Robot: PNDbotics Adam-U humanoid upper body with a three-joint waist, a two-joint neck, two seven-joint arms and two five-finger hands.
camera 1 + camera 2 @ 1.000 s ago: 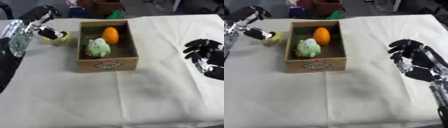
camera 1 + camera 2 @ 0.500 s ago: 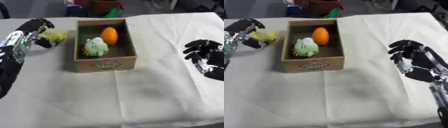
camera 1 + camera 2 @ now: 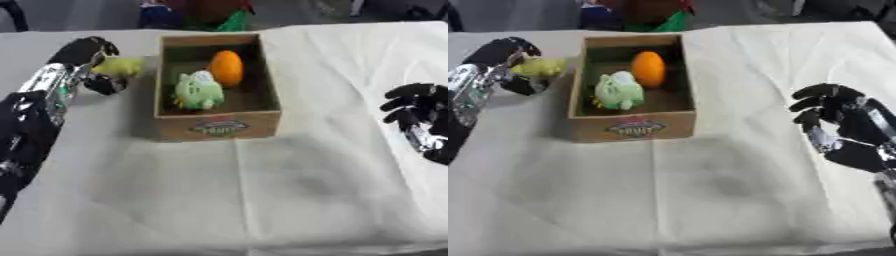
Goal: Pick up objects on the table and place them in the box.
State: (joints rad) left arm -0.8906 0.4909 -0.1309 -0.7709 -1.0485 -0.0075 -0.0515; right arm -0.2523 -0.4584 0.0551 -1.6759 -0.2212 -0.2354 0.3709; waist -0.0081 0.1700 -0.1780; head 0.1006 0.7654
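A: The left hand [image 3: 86,65] has its fingers and thumb curled around a small yellow toy [image 3: 120,66], just beside the left wall of the box [image 3: 219,125]. The green toy [image 3: 198,90] and the orange egg [image 3: 226,67] already lie inside.

B: What can go wrong?

A: I think the yellow toy can hit the box wall if the hand moves across too low. It can also slip out, because only a part of it seems to sit between the fingers.

B: And the right hand [image 3: 842,122]?

A: It waits at the right side, fingers a little bent, holding nothing. The right eye view shows it whole; in the left eye view the edge cuts it.
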